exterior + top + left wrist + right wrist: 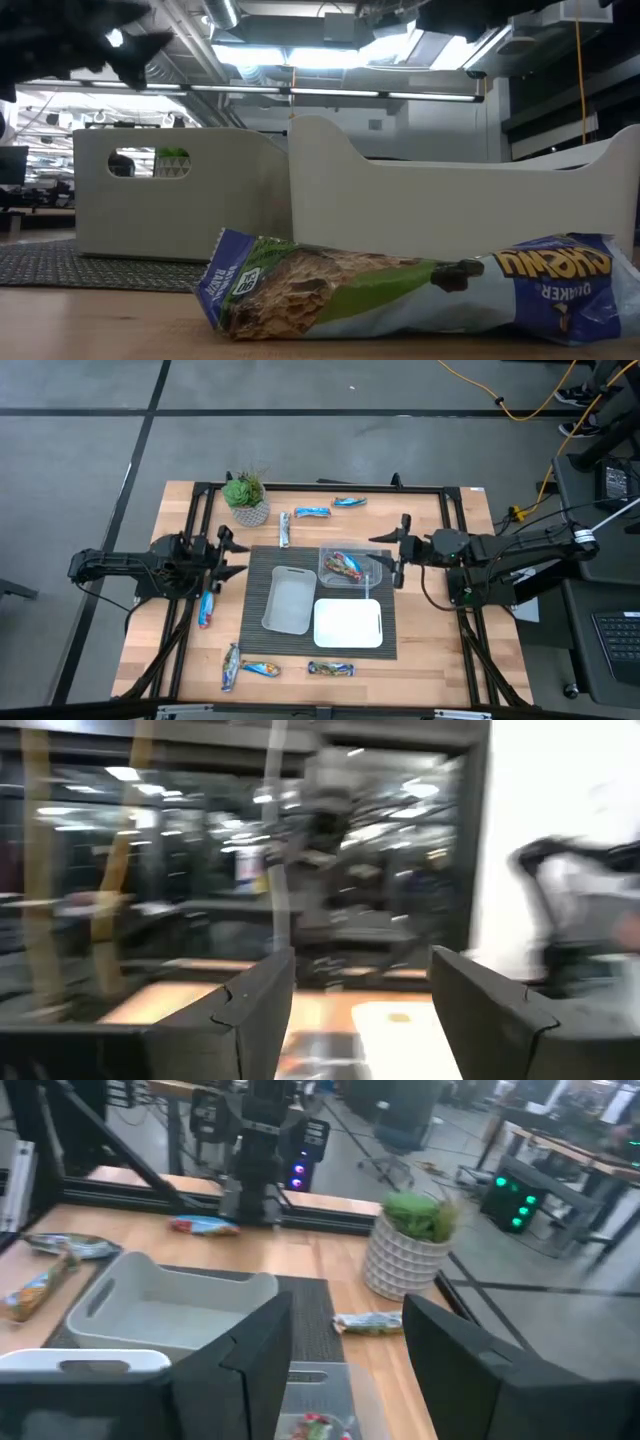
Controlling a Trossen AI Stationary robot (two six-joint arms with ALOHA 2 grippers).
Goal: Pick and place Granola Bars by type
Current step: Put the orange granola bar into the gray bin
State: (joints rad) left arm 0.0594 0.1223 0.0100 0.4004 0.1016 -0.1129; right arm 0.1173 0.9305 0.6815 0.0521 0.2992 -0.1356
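I see the left gripper (pixel 238 557) fingers spread, empty, left of the grey tray (pixel 288 600); right gripper (pixel 392 558) fingers spread, empty, beside the clear tray (pixel 372 573) holding granola bars (pixel 346 565); other bars (pixel 290 669) scattered on the table (pixel 420 520).

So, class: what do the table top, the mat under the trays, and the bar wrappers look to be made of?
Table top: likely pale wood, grain visible. Mat: dark ribbed weave, perhaps vinyl or fabric. Bar wrappers: thin glossy foil or plastic film, crinkled and printed.
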